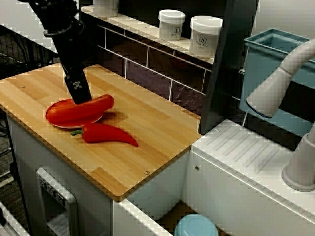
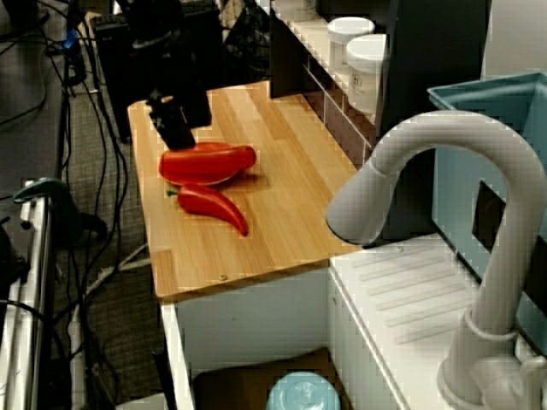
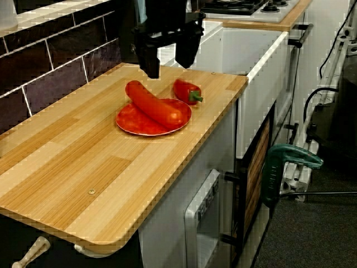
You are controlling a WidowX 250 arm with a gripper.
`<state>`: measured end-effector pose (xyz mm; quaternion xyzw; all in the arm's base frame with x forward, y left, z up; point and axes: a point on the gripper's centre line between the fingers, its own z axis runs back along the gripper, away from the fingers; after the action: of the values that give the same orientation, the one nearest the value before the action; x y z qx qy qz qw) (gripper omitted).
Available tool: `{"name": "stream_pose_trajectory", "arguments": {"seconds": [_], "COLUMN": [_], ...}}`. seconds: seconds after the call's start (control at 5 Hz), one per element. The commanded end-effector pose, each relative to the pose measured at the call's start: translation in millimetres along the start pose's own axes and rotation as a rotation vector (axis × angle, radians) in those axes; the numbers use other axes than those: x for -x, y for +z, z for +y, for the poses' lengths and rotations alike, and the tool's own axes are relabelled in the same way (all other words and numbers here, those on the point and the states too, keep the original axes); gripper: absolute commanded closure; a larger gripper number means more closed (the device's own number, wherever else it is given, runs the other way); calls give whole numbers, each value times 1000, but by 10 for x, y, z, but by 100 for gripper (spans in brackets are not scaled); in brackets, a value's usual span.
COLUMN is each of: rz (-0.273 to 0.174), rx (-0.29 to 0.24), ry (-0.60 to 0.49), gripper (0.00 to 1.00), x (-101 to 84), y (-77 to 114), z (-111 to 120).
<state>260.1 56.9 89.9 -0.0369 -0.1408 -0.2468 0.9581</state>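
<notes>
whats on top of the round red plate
One long, smooth red sausage-shaped piece lies across the round red plate, one end overhanging its rim. The plate's middle beneath it is covered. The smaller red pepper with green stem lies beside it, on the wooden counter.

One plate [image 3: 131, 120], one long pepper [image 3: 153, 103], one short pepper [image 3: 184, 90], three jars [image 1: 171, 24], one faucet [image 2: 453, 171].

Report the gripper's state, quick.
Gripper: open, holding nothing. Its fingers are spread over the middle of the long red item on the red plate. Whether they touch it cannot be told.
</notes>
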Motion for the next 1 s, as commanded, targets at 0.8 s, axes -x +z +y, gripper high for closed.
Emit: {"name": "stream_pose_trajectory", "arguments": {"seconds": [0.8], "rz": [7], "rx": [-105], "ry": [51], "gripper": [0], "x": [334], "y": [-265], "z": [229]}}
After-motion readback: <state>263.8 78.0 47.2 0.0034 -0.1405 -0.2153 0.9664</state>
